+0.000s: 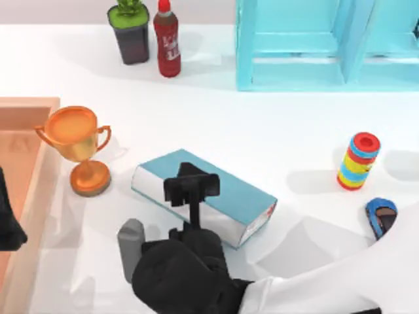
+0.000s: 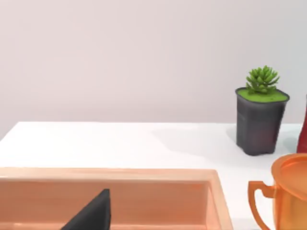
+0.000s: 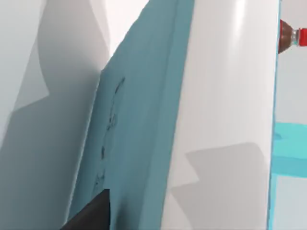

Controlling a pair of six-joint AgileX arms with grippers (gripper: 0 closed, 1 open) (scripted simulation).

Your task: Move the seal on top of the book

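The teal-blue book [image 1: 243, 196] is tipped up at the front and slanted in the middle of the table, white page edges facing the front. My right gripper [image 1: 191, 188] hangs directly over the book's left half, its arm reaching in from the lower right. The right wrist view looks closely along the book's cover [image 3: 139, 134]. The seal is hidden. My left gripper [image 1: 6, 226] is parked at the left edge, over the wooden tray.
A gold trophy [image 1: 78, 147] stands left of the book, beside the wooden tray [image 1: 29, 103]. The grey piece at the front is part of my right arm. At the back are a potted plant [image 1: 131, 29], a red bottle [image 1: 167, 39] and a light-blue shelf [image 1: 314, 46]. A striped ring stack [image 1: 359, 160] and a small blue object [image 1: 381, 217] sit at the right.
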